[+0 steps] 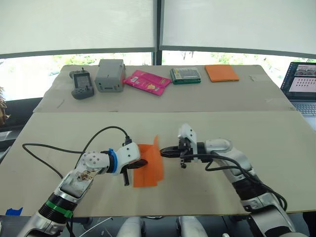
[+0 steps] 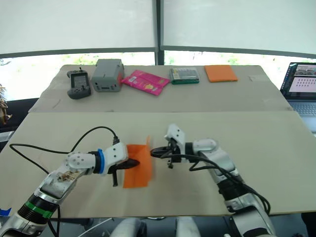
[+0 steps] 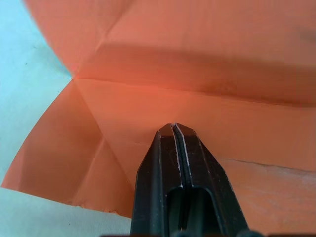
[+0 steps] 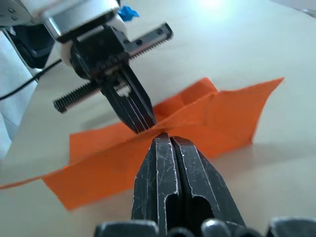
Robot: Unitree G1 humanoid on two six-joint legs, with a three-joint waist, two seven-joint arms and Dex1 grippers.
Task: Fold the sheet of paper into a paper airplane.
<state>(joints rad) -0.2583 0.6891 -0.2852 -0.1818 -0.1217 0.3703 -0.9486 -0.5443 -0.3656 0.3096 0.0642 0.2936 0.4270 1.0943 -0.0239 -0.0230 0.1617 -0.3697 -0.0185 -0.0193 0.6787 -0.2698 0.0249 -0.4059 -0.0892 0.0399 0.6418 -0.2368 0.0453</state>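
Left eye view shows the paper (image 1: 148,166) around the middle of the near table (image 1: 276,143), lying mostly flat with its far right part standing up as a flap; the left gripper (image 1: 129,170) comes in from the paper's left side and the right gripper (image 1: 167,152) from its right, tips close to the raised flap. Behind, on the far table, sit a handheld device (image 1: 81,84), a grey box (image 1: 109,75), a pink packet (image 1: 147,82), a green case (image 1: 185,75), a smooth orange rectangle (image 1: 221,72) and, at the right edge, a laptop (image 1: 301,85). Right eye view gives the same layout and adds nothing on contact. Left wrist view shows what the head cannot: this gripper's fingers (image 3: 168,163) are pressed together, resting on or just over the sheet, with several creases meeting at a point and a long fold line running across. Right wrist view shows both sets of fingers together, the left tips low at the flat part of the sheet and the right tips higher, at the flap's upper edge; whether either pinches paper cannot be told. The paper looks thin, light and limp, apt to slide on the smooth board and to tear or crumple if dragged, so it is likely best pinched at an edge or corner of the flap while the other tip pins the flat part.
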